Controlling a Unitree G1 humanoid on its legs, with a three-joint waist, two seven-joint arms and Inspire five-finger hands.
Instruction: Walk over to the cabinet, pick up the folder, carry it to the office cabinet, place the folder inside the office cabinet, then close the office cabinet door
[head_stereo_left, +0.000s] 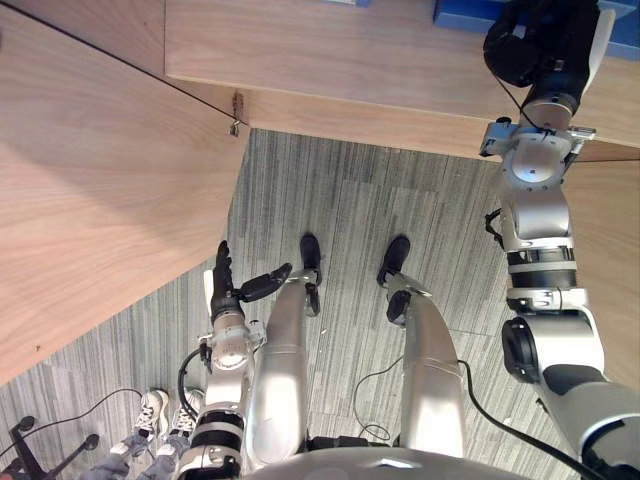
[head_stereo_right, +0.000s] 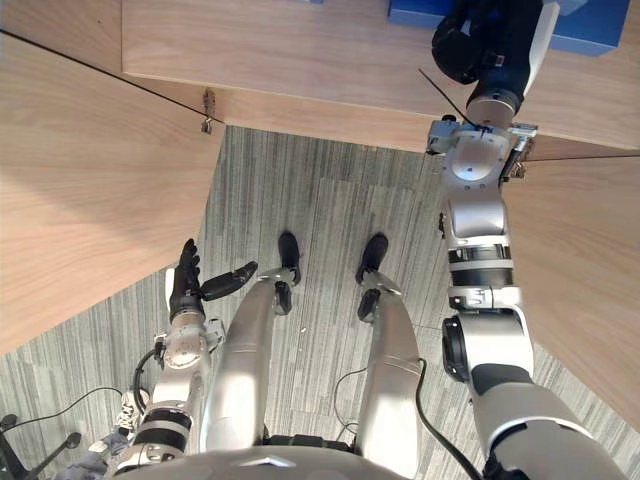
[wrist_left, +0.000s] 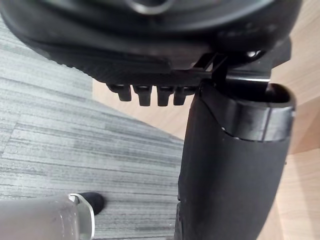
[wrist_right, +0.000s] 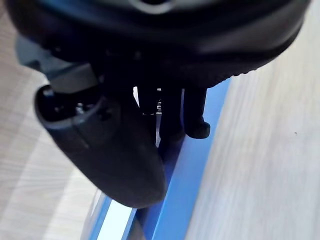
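Overhead, looking down the robot's front, a wooden counter (head_stereo_left: 330, 50) runs across the top of the frame, above grey striped carpet (head_stereo_left: 330, 210). A blue folder (head_stereo_right: 415, 12) lies flat on that counter in the upper right corner. The right arm reaches straight up the right side of the frame, and the right hand (head_stereo_left: 545, 40) rests on top of the folder. In the right wrist view its fingers (wrist_right: 197, 127) bend down over the folder's blue edge while the thumb sits opposite them, so the hand appears closed in a pinch on the folder. The folder looks as if it is resting on the wood. The left hand (head_stereo_left: 225, 285) hangs at the lower left, beside a large wooden panel (head_stereo_left: 100, 200), with its fingers straight and holding nothing.

The step in hand seems to be placing the folder inside the office cabinet. The next move probably calls for opening the right hand to let go of the folder, then closing the office cabinet door.
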